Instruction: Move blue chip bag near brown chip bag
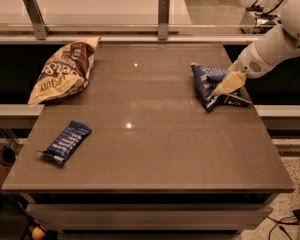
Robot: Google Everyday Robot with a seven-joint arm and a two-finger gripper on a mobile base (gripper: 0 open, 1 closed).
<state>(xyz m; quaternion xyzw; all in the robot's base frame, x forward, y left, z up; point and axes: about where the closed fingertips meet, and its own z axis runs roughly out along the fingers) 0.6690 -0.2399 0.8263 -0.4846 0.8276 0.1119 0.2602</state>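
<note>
Jaws pinched together on the crumpled blue chip bag [204, 79], with the gripper [219, 91] low over the table [155, 149] near its right edge. The brown chip bag [62, 71] lies well apart at the far-left corner, and a blue bar wrapper [66, 141] lies front left.

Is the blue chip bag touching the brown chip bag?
Apart. In the camera view, table surface separates the blue chip bag from the brown chip bag; the gripper is at the blue one.

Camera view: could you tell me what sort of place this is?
Probably a lab or office kitchenette: a counter backed by a glass partition, a brown chip bag and blue chip bag on it, the gripper on the blue one at right.
</note>
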